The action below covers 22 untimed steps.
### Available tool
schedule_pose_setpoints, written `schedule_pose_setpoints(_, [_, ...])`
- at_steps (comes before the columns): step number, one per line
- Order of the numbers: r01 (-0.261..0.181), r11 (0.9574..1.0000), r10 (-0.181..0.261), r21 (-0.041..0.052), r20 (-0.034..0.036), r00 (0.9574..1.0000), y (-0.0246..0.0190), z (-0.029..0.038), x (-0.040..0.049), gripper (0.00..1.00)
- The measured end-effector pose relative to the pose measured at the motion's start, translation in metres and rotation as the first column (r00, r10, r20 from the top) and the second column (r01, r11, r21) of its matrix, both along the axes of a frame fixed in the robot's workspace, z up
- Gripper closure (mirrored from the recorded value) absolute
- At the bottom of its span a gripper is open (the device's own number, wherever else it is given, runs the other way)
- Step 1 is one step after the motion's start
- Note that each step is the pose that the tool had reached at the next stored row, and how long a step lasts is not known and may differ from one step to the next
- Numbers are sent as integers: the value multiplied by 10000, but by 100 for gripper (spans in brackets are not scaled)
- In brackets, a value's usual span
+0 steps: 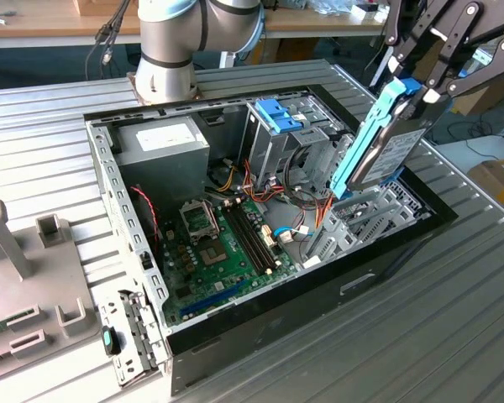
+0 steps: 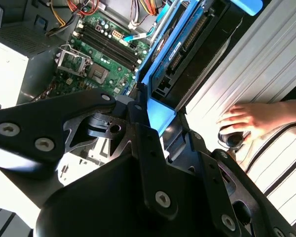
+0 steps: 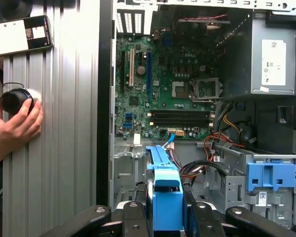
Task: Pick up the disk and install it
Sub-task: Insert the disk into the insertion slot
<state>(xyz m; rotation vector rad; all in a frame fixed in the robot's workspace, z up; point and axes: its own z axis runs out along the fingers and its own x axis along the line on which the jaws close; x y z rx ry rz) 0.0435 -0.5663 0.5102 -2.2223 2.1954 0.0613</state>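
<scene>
The disk (image 1: 389, 144), a grey metal drive with a white label and a light-blue rail frame, hangs tilted on edge over the drive bays at the exterior view's right end of the open computer case (image 1: 109, 180). My gripper (image 1: 418, 94) is shut on its upper end. In the first wrist view the disk's blue rail (image 3: 166, 195) runs edge-on between my black fingers (image 3: 130, 212), pointing down at the bay area. In the second wrist view the disk (image 2: 185, 49) shows beyond the gripper's black linkage, above the case edge.
Inside the case lie a green motherboard (image 1: 223, 252), a grey power supply box (image 1: 161, 143) and a tall metal cage with a blue clip (image 1: 277, 113). A person's hand (image 3: 15, 123) holds a black round object on the ribbed table beside the case. Grey fixtures (image 1: 17, 252) stand at the exterior view's left.
</scene>
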Motion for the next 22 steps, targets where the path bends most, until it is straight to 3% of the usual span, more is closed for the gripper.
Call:
schedule_pose_setpoints(14, [0, 10000, 0, 0, -1, 10000, 0, 0, 7, 64])
schedule_pose_setpoints(19, [0, 10000, 0, 0, 0, 10000, 1, -1, 92, 64])
schedule_pose_setpoints(22, [0, 10000, 0, -1, -1, 10000, 1, 0, 94, 64])
